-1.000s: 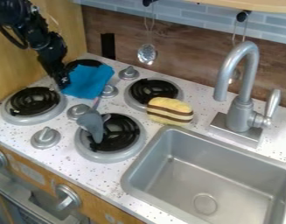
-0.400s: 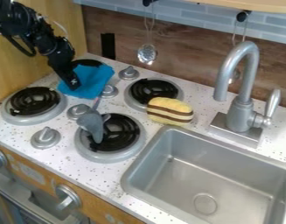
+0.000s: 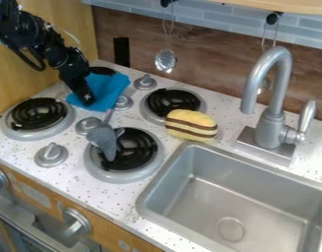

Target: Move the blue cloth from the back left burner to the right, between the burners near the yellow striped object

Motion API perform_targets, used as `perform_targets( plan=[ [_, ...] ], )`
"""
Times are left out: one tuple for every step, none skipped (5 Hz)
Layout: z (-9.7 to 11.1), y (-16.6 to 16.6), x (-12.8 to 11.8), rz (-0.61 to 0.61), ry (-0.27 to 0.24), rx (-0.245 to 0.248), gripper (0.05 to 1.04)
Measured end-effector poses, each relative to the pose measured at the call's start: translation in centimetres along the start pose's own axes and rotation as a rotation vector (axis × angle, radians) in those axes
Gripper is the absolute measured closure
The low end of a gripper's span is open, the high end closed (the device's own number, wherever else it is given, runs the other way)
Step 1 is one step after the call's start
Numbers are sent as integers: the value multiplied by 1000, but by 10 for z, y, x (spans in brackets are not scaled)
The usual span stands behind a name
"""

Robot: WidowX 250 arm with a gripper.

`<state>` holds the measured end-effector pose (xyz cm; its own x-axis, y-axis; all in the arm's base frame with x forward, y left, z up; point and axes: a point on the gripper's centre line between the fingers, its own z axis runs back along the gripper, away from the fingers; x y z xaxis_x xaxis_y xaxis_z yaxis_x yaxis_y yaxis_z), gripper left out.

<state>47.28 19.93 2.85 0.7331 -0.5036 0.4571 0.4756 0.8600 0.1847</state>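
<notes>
Gripper [image 3: 89,100] moved a bit twd sink [image 3: 252,172], now at blue cloth [image 3: 112,87]; can't tell if spread or pinching.

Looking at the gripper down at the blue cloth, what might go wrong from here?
The gripper is at the near edge of the blue cloth, so a grasp there might catch only a little fabric and slip. The cloth lies against a stove knob and could snag on it. The gray utensil's handle reaches toward the cloth, so dragging the cloth that way may shift it.
</notes>
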Motion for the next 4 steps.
perform_targets(
  plan=[
    [-5,-4,3,-16,17,-2,83],
    [-9,-14,1,-33,79,-17,83],
    [-8,-35,-1,-57,138,-45,83],
    [-6,-52,2,-60,159,-53,83]
  ],
)
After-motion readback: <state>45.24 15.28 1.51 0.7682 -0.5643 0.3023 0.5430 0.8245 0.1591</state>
